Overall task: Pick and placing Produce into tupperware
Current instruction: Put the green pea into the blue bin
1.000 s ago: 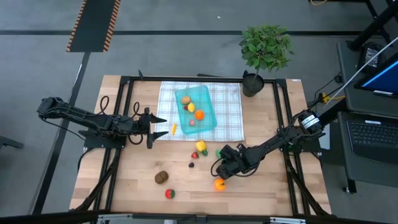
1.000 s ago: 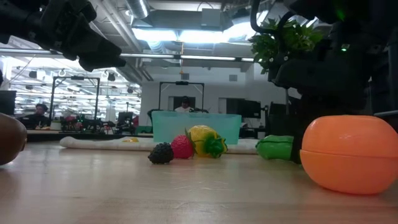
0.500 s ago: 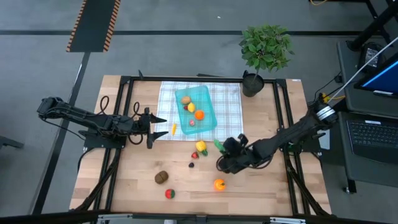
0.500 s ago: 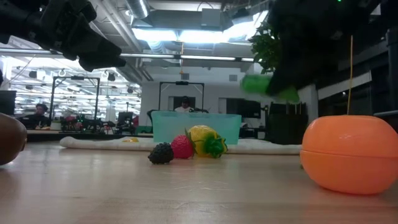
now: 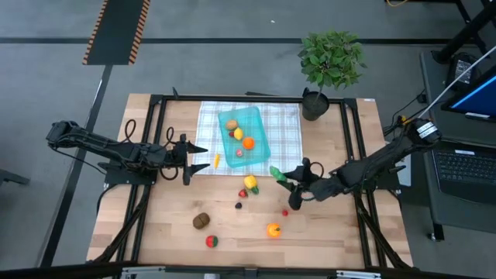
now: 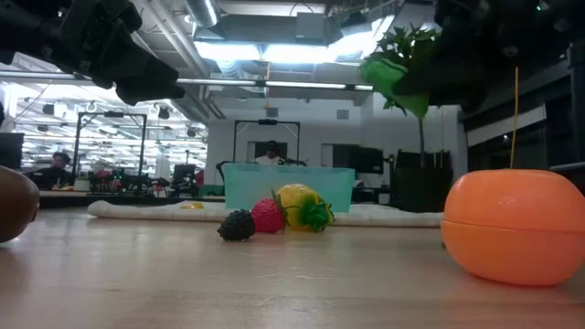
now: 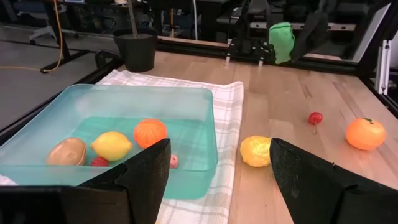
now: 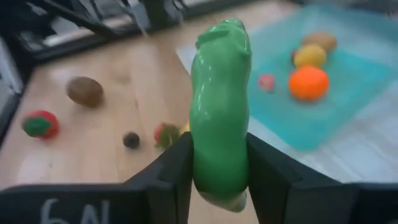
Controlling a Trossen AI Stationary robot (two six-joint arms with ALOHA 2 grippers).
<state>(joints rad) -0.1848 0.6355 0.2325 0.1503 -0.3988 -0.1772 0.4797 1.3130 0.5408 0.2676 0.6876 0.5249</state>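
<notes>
Between the right gripper's point(image 8: 217, 171) two fingers point(image 8: 166, 174) a green cucumber point(image 8: 219, 112) is clamped, lifted off the wooden table point(image 5: 325, 240). Beyond its tip sits the teal tupperware point(image 8: 348, 93) with an orange point(image 8: 308, 83) and lemon point(image 8: 310, 55) inside. Facing the tupperware, the left gripper point(image 7: 214, 180) waits, fingers apart

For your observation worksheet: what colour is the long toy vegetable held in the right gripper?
Bright green: the long toy cucumber clamped in the right gripper shows best in the right wrist view.
</notes>
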